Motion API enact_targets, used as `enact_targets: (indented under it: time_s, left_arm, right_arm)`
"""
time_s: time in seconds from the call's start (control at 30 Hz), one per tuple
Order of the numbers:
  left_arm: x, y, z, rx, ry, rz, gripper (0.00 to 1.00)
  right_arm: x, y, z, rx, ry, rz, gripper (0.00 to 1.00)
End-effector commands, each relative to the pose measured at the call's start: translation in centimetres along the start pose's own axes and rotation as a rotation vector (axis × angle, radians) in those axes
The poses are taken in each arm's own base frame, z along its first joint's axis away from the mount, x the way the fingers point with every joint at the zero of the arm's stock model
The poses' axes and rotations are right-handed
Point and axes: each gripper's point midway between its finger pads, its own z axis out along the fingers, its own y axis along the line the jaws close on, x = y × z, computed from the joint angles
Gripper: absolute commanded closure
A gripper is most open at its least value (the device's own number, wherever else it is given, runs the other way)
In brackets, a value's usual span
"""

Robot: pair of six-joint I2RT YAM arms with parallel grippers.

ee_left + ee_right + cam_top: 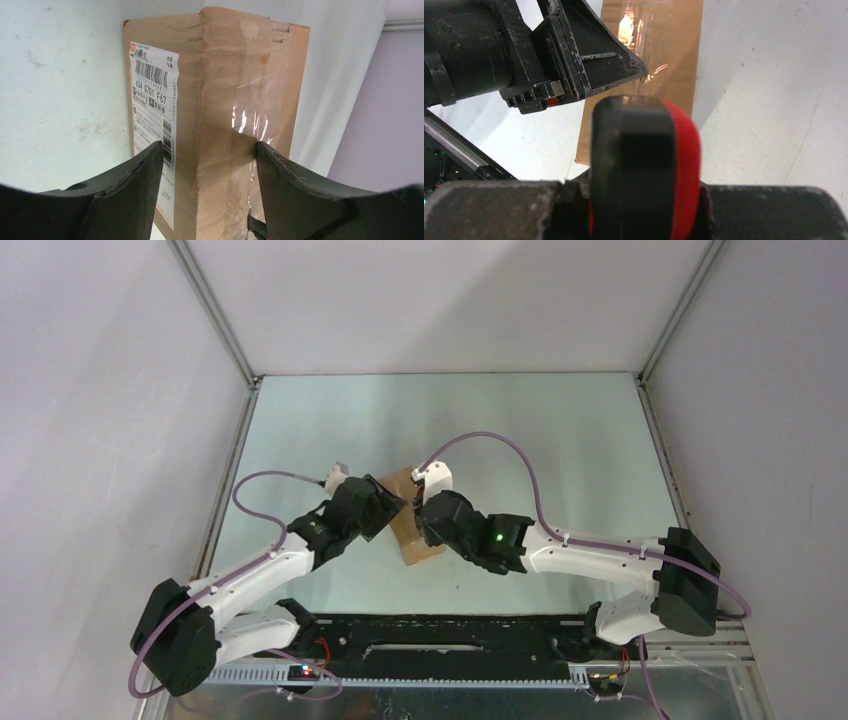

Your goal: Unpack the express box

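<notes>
Box [413, 536] position: middle of the surface [560, 450], between the 2 arms. Left pincer [209, 147] straddles 1 long corner edge of the box. 1 finger sits over the side with the white label [152, 100] and the other over the side with the clear tape [247, 117]. The jaws stand apart, and it cannot be told whether they press the cardboard. Right pincer [639, 210] is clamped on a red-and-black knife [644, 150], close to the box.

Handling, as judged: the box is probably light and fairly stiff. Its walls would dent under a hard squeeze, and the tape is slick. Take hold across 2 flat opposite sides, clear of the taped seam, so the knife can reach that seam.
</notes>
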Motion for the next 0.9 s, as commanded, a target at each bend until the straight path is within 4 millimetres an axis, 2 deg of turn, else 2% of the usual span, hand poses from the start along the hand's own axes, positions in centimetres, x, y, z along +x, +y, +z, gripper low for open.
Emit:
enact_targets:
  time_s: [0.0, 0.17, 0.3, 0.53, 0.7, 0.87]
  left_arm:
    - [-0.3, 1.9, -0.6, -0.131, -0.036, -0.046, 0.64]
    - [-1.5, 2.5, -1.0, -0.179, -0.105, -0.090, 0.81]
    - [-1.9, 2.9, -1.1, -0.202, -0.134, -0.124, 0.89]
    - [-2.4, 2.9, -1.2, -0.207, -0.165, -0.156, 0.92]
    - [-2.5, 3.0, -1.1, -0.214, -0.173, -0.165, 0.93]
    - [-2.8, 3.4, -1.4, -0.220, -0.196, -0.182, 0.94]
  right_arm:
    - [3.3, -0.7, -0.7, 0.023, 0.115, -0.081, 1.00]
    - [3.1, -0.3, -1.4, 0.023, 0.110, -0.086, 1.00]
    - [2.8, -0.2, -1.9, 0.024, 0.099, -0.084, 1.00]
    - [1.6, -0.2, -3.3, 0.036, 0.074, -0.090, 1.00]
    - [2.6, 0.2, -3.5, 0.040, 0.098, -0.091, 1.00]
    - [4.5, 0.8, -3.2, 0.047, 0.150, -0.081, 1.00]
